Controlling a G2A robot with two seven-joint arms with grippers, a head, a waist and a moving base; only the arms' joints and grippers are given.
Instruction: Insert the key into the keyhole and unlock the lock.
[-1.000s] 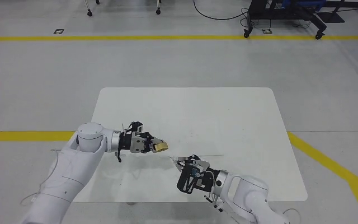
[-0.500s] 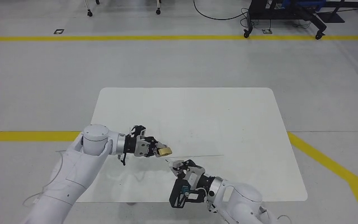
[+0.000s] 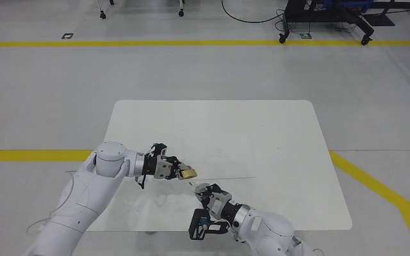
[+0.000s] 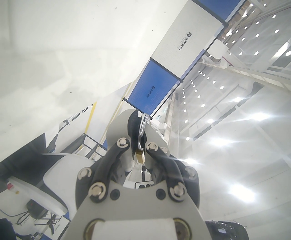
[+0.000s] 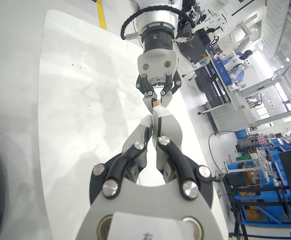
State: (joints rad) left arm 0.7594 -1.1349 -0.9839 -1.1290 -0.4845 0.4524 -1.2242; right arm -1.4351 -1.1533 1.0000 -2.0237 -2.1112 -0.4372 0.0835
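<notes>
Small brass padlock (image 3: 186, 172) over the white rectangular table (image 3: 269, 128), pinched in the closed jaws of the left gripper (image 3: 179, 171), right gripper (image 5: 152, 120) just beside the padlock, tips facing it, jaws pressed together, anything between them too hidden to tell

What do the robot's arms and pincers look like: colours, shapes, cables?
The left arm and right arm are glossy white with rounded joints. The left pincer and right pincer each have a grey base, black link bars with silver screws and white fingers. A black cable loops round the left wrist.
</notes>
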